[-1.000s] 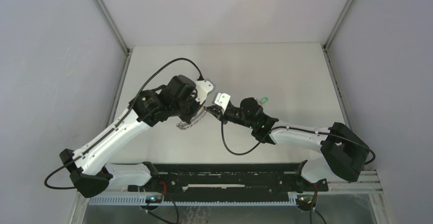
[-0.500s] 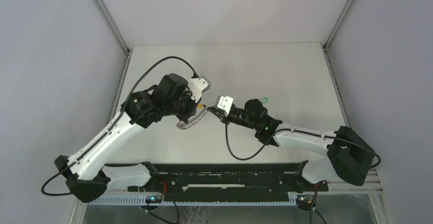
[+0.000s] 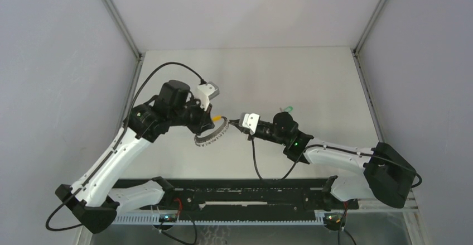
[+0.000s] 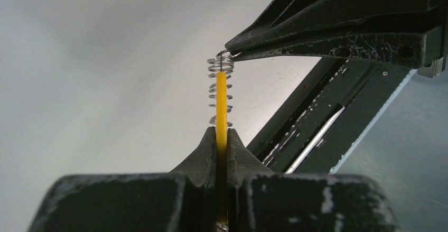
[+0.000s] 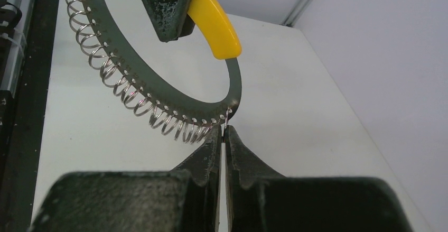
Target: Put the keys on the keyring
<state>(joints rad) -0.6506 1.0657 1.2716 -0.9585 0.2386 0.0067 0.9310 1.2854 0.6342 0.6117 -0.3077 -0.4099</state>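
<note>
counter [image 3: 312,77] surface is a pale, matte off-white sheet, smooth and plain. it is boxed in on three sides by flat light-grey walls [image 3: 56,61], and slim metal frame posts [image 3: 115,16] run up at the two far corners. a black rail [image 3: 245,192] lies along the near edge, with both arm bases fixed to it.

the keyring [image 5: 158,92] hangs in the air above the counter, left of the middle, between the two arms. it is a flat, dark grey band curved into a wide circle, with a row of small holes along its outer edge. a bright silver wire coil [image 5: 127,97] threads through those holes in thin, springy loops. one stretch of the rim is a yellow section [image 5: 214,23] of glossy, smooth plastic with a rounded end.

the left claw [image 4: 222,137] is clamped tight on that yellow part, which shows as a thin edge-on strip between its fingers. the right claw [image 5: 224,134] is pinched fully together on the last fine wire loop at the end of the grey band. both pairs of fingers are black wedges that taper to narrow tips, and their paint is scuffed and flecked pale.

the green-headed key [image 3: 288,109] is on the counter just beyond the right wrist, apart from the keyring. its small green head and a bit of its metal blade are visible.
</note>
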